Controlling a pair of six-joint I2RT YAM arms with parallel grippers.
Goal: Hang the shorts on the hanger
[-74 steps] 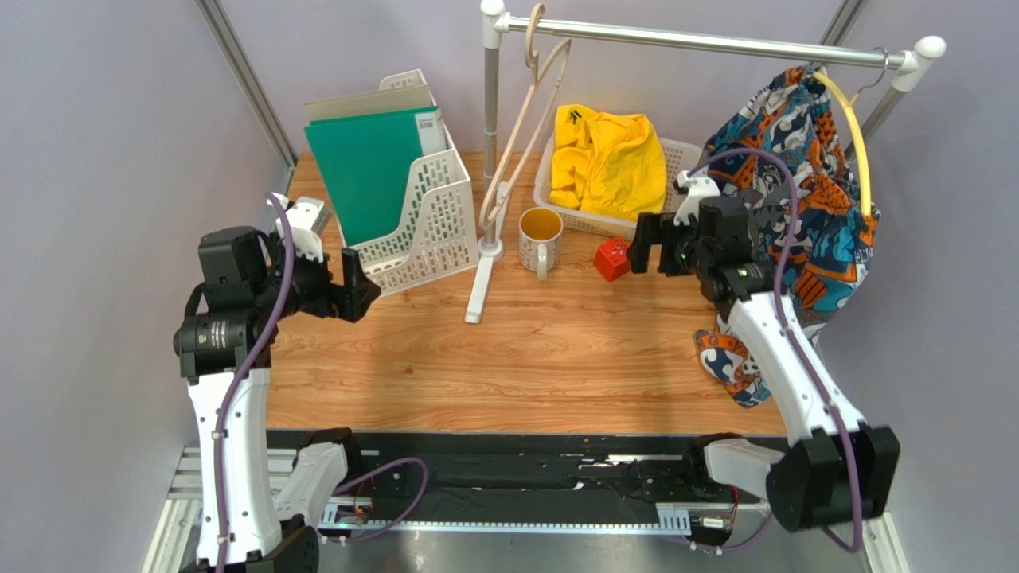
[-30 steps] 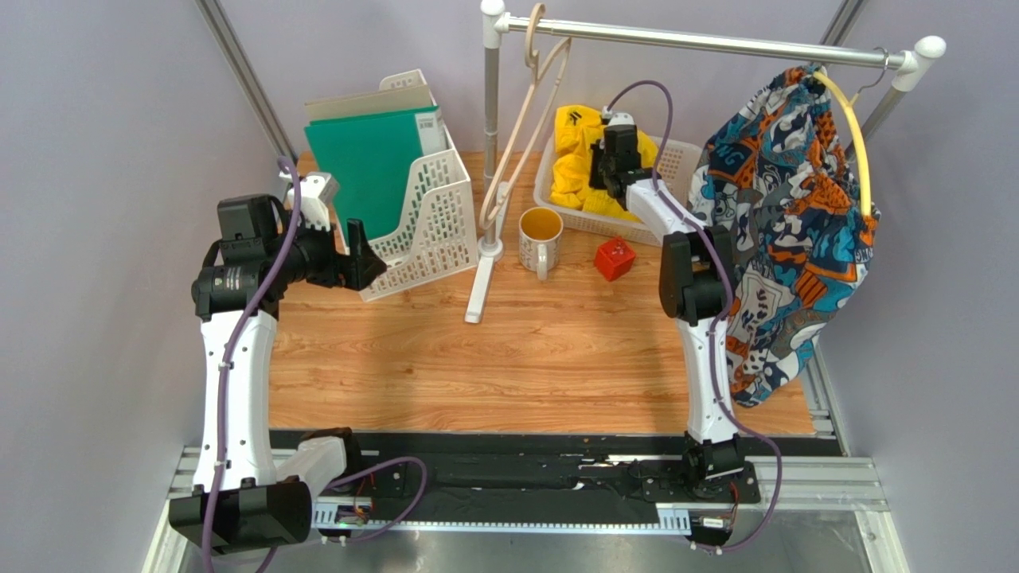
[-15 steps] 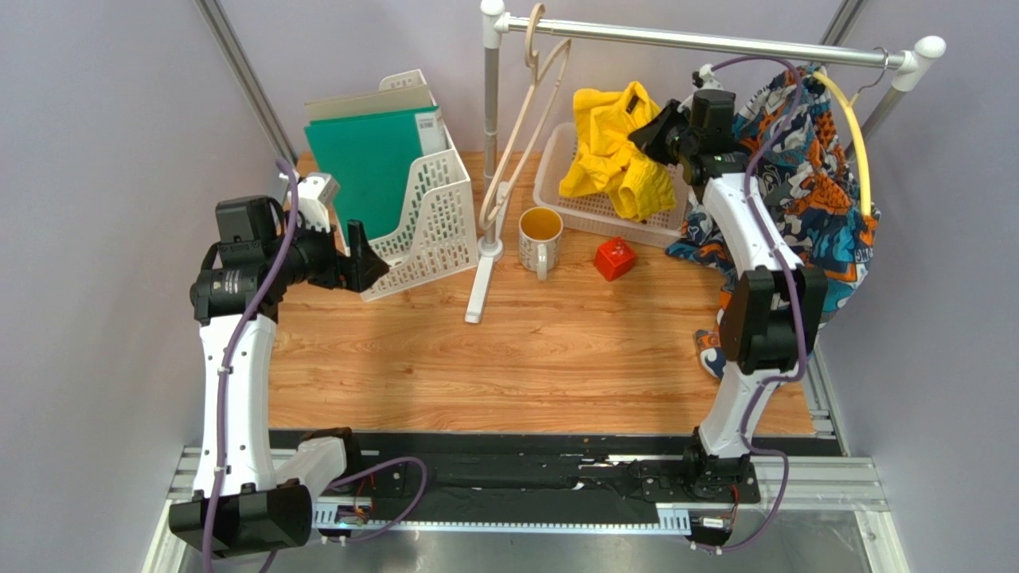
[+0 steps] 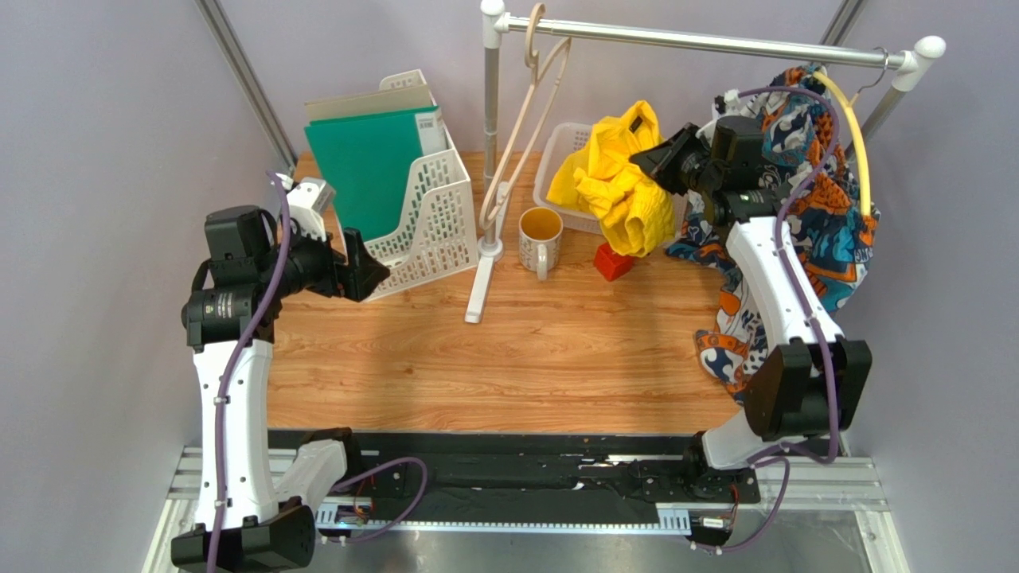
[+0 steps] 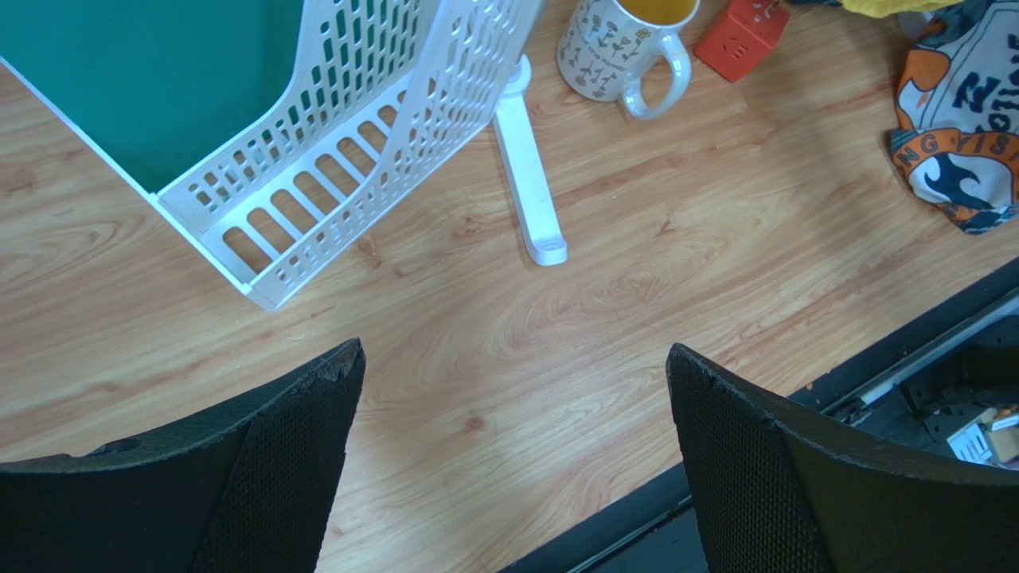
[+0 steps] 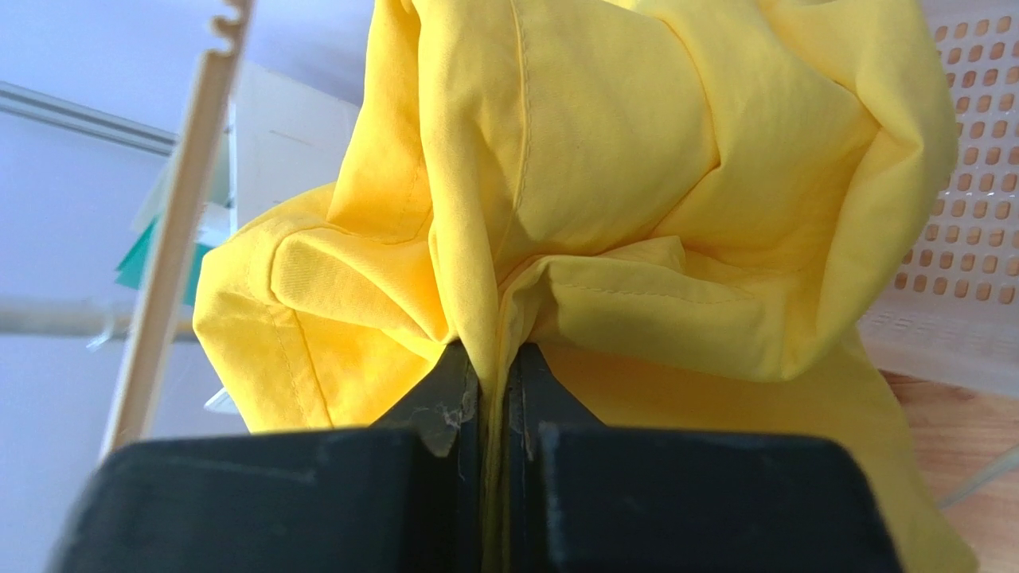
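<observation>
The yellow shorts [image 4: 616, 179] hang bunched in the air above the white basket [image 4: 557, 155], pinched by my right gripper [image 4: 646, 156], which is shut on a fold of the fabric [image 6: 574, 179]. In the right wrist view my right gripper [image 6: 492, 358] has the cloth squeezed between its jaws. The beige hanger [image 4: 526, 114] hangs from the rail [image 4: 706, 43] to the left of the shorts; a strip of the hanger [image 6: 179, 227] shows at the left of the right wrist view. My left gripper [image 4: 365, 265] is open over the table near the file rack, holding nothing [image 5: 514, 358].
A white file rack [image 4: 419, 209] with green folders stands at the back left. A mug [image 4: 539, 235], a red block [image 4: 611, 262] and the rail's white foot [image 4: 483, 281] sit mid-table. A patterned garment [image 4: 813, 203] on a thin yellow hanger [image 4: 852, 125] hangs at the right.
My right gripper went to the basket, closed on the shorts and lifted them up above the basket. The left arm barely shifted.
</observation>
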